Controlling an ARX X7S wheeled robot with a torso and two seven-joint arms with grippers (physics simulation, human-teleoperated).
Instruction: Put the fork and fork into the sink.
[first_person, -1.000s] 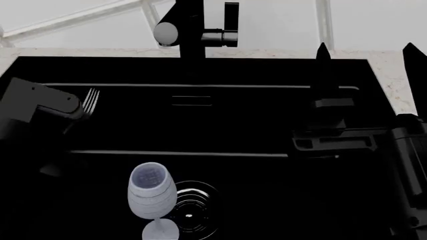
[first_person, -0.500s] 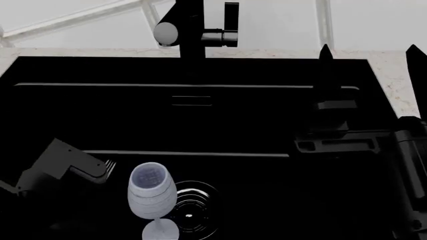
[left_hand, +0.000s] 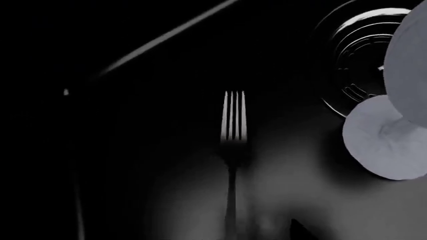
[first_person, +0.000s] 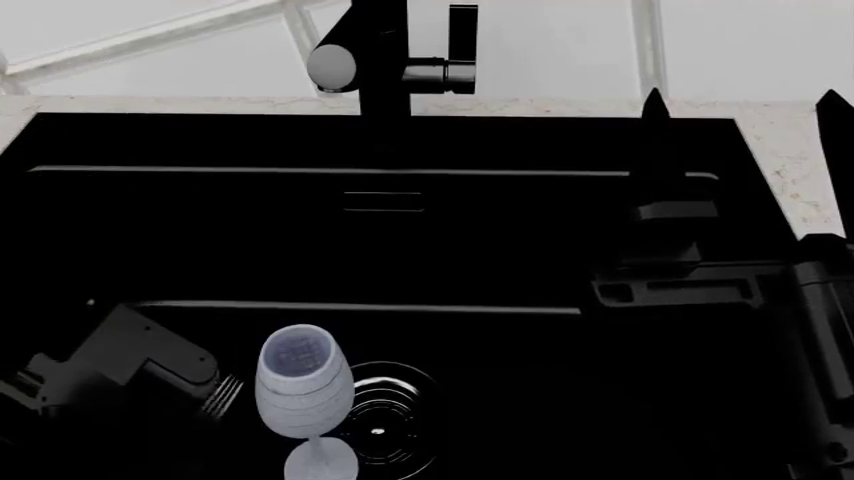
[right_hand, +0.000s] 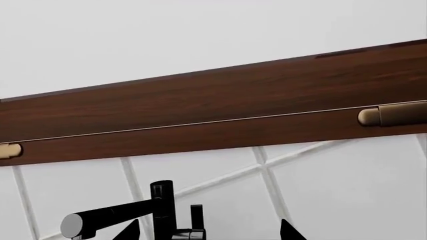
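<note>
One fork (left_hand: 233, 145) shows, tines (first_person: 224, 394) poking from under my open left tool (first_person: 200, 385), low inside the sink (first_person: 534, 230). One wine glass (first_person: 304, 395) stands beside it, by the single drain (first_person: 387, 415). One tap (first_person: 387, 60) stands behind. My right tool (first_person: 741, 105) hangs over the sink's right edge, fingers apart, holding nothing.

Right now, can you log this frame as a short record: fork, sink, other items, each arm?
fork: lying under open left gripper, tines pointing into the basin, low near the drain
sink: black basin, tap behind it
other item: pale wine glass standing over the drain
right gripper: raised at the sink's right edge, holding nothing, jaws apart
</note>
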